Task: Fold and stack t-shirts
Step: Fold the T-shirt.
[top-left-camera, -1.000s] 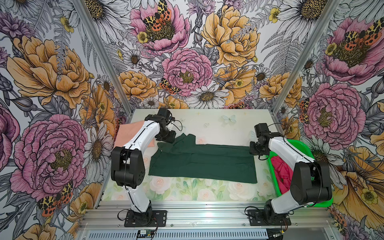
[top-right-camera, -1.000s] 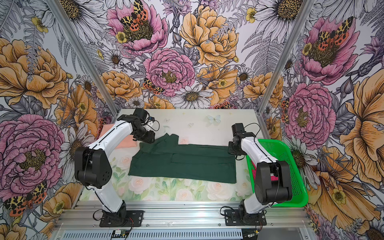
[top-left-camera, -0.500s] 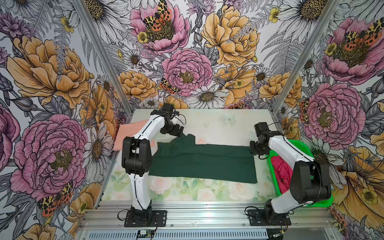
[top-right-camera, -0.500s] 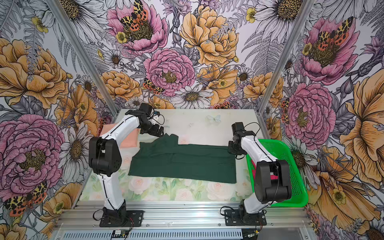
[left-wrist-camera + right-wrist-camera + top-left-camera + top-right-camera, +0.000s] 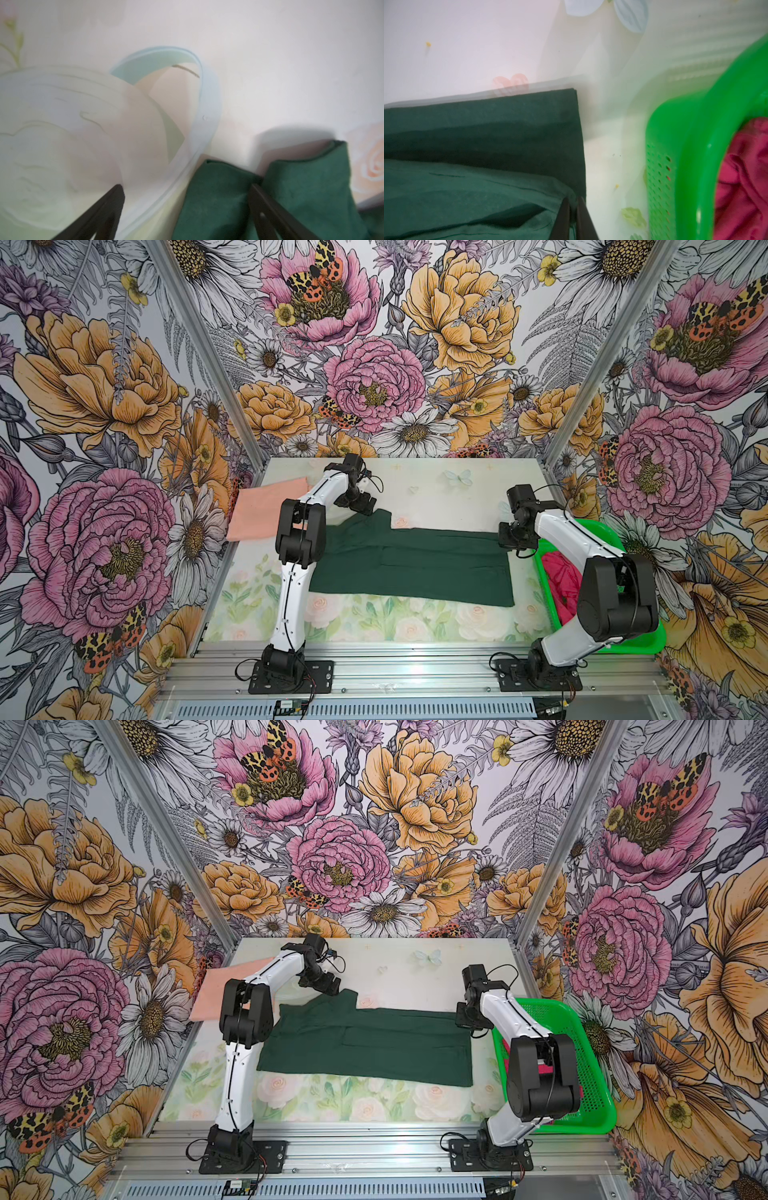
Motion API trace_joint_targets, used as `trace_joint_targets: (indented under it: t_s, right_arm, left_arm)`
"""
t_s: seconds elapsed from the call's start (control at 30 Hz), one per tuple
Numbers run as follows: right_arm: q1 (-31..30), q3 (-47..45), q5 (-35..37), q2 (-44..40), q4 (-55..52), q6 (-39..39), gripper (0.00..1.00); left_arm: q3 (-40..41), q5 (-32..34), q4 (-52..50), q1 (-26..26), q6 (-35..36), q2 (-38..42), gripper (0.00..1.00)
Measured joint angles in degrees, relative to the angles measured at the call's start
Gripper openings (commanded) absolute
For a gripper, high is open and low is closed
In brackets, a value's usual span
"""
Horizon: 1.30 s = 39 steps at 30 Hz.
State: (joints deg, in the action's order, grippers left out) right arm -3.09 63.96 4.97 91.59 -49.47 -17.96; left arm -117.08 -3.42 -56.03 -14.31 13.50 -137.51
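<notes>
Tabletop (image 5: 374,622) with a pale rose print, inside a flower-papered cell.

Nearest the rail, the dark forest-green cloth t-shirt (image 5: 415,564) lies flat mid-table as a long band. Its seam lines suggest the sides are partly turned in. One flap (image 5: 374,519) juts past the far edge at the left end.

To the right, the bright green perforated plastic basket (image 5: 544,1006) sits just beside the shirt. It holds the crumpled crimson-pink t-shirt (image 5: 561,576).

Right gripper (image 5: 573,207): jaws nearly together, apparently pinching the green shirt's right edge near its far corner.

Left gripper (image 5: 186,188): jaws wide, poised over the far left flap, gripping nothing.

Change noted: a second ago these jaws were narrower at that flap. They have since opened, and the elbow has swung inward toward the shirt.

Farther left, the pale peach-salmon t-shirt (image 5: 262,510) lies as a flat rectangle at the table's edge.

Assessment: the left flap is about to be gripped and the lengthwise fold looks unfinished. Crosswise folding and stacking remain.
</notes>
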Motion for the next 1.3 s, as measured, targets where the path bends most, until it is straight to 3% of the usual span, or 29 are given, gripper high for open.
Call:
trace_joint_targets:
  t_s: [0.13,0.17,0.23,0.33,0.4,0.53,0.9,1.3]
  right_arm:
    - [0.0,0.5,0.1,0.7,0.0,0.0,0.10]
    - [0.0,0.7,0.2,0.7,0.0,0.0,0.10]
    - [0.0,0.9,0.5,0.8,0.0,0.0,0.10]
    - [0.0,1.0,0.9,0.9,0.0,0.0,0.10]
    - [0.0,1.2,0.9,1.1,0.0,0.0,0.10]
    - [0.0,1.4,1.2,1.8,0.0,0.0,0.09]
    - [0.0,3.2,2.4,2.6,1.6,0.5,0.09]
    - [0.0,15.6,2.4,12.3,4.2,2.5,0.08]
  left_arm:
    - [-0.5,-1.4,0.7,-0.2,0.9,-0.5,0.70]
    - [-0.5,-2.2,0.8,-0.2,1.1,-0.5,0.62]
    - [-0.5,-4.7,0.9,-0.1,1.2,-0.6,0.30]
    - [-0.5,-12.0,0.5,0.9,0.4,-1.0,0.13]
    - [-0.5,-18.1,0.5,2.0,-0.7,-1.7,0.10]
    - [0.3,-21.9,0.2,4.0,-2.2,-1.8,0.10]
    - [-1.1,-18.4,-1.0,4.3,-4.8,1.7,0.10]
    - [-30.6,-13.2,1.0,2.4,-4.7,-0.7,0.11]
